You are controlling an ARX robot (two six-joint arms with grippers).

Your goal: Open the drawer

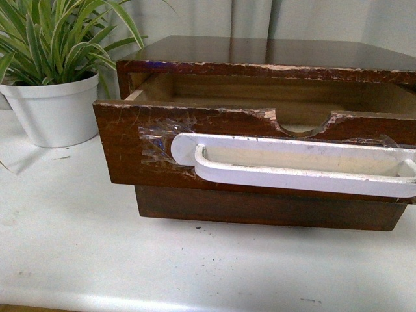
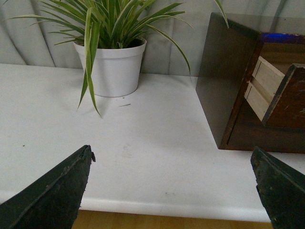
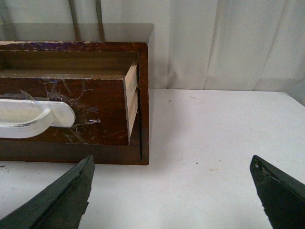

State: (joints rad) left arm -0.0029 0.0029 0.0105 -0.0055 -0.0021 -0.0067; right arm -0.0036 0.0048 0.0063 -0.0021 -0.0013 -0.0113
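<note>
- Drawer (image 1: 195,149) fills centre and right of the front view, pulled partway out of its cabinet (image 1: 273,55); white handle (image 1: 292,162) taped across its face.
- Potted plant (image 1: 55,71) at upper left, on the white table (image 1: 97,260).
- Left gripper (image 2: 174,183): spread wide, holding nothing, above bare table.
- Right gripper (image 3: 174,188): spread wide, holding nothing, near the drawer's corner.

drawers: 1 (image 1: 130,149) | white handles: 1 (image 1: 299,162) | potted plants: 1 (image 1: 55,110) | end effectors: 2 (image 2: 171,186) (image 3: 171,191)
</note>
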